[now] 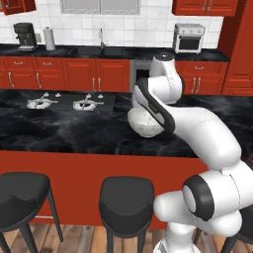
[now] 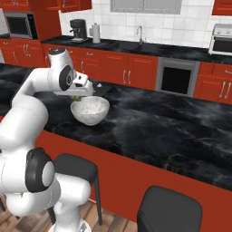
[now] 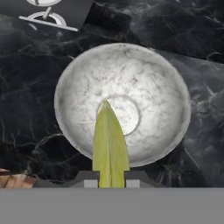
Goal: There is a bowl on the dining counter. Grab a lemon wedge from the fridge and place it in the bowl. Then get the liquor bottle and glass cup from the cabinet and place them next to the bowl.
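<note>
— Fingers (image 3: pixel 111 180) pinch the lemon wedge (image 3: pixel 110 144) from both sides; its pointed tip juts out ahead of them, over the middle of the white bowl (image 3: pixel 153 87), which sits straight beyond the tips on the dark marble surface (image 3: pixel 30 109).

— So which step is this?

— The drop into the bowl, I'd judge. The wedge hangs above the bowl, not yet in it, gripped and apart from the bowl's floor.

— And next?

— Likely just parting the fingers, perhaps after easing lower so the wedge doesn't bounce out. The bottle and cup would come afterwards.

— Count for me.

— One wedge, one bowl, one pair of fingers. Beyond the bowl, past the fingers' reach, two stove burners (image 1: pixel 42 102); three black stools (image 1: pixel 126 200) along the red front.
</note>
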Controlling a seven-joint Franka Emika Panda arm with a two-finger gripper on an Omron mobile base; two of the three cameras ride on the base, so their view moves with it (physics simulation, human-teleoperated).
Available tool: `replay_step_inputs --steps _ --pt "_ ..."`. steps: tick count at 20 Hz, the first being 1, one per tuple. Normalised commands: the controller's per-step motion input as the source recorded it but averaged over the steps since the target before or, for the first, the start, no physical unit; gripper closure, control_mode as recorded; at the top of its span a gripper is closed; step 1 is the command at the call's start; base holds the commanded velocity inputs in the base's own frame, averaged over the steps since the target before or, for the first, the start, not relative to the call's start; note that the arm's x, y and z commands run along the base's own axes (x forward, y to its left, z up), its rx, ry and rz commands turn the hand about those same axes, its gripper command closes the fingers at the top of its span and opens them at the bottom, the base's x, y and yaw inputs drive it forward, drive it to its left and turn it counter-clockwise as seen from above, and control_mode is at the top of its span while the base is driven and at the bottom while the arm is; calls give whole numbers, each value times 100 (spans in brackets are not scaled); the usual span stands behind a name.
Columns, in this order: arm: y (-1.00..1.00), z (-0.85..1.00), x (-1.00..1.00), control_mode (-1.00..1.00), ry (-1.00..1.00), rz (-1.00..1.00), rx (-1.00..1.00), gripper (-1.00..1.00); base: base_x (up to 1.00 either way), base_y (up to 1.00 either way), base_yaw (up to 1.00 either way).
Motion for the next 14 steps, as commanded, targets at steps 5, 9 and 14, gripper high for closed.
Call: replay_step_inputs --steps 5,9,14 --pt "-12 -29 15 -100 1 -3 0 100 0 0 0" --pt "-1 -21 27 -100 4 -2 0 100 0 0 0" --pt "0 -18 34 -100 4 -1 0 100 0 0 0"
